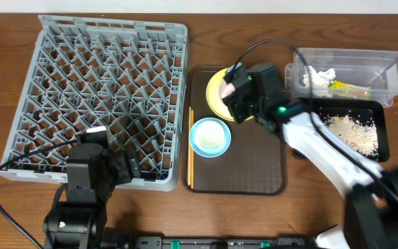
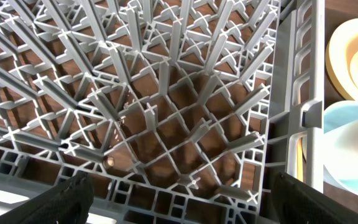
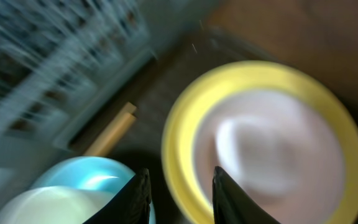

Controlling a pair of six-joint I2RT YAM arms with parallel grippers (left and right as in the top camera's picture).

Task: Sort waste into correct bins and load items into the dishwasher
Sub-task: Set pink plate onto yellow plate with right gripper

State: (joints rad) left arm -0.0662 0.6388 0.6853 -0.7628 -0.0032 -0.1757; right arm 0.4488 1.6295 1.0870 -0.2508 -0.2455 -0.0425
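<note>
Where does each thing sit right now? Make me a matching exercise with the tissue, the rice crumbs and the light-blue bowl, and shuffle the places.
Things:
1. crumpled white tissue
2. rice crumbs
3. light-blue bowl

Places:
A. on the brown serving tray
B. in the clear plastic tub
C. in the black tray

Pairs: 1-B, 2-C, 3-A.

The overhead view is evenly lit and sharp, with soft shadows beside the rack (image 1: 102, 90). The left wrist view is crisp, brightest at 3 o'clock. The right wrist view is heavily blurred, the plate (image 3: 179, 155) smeared.
</note>
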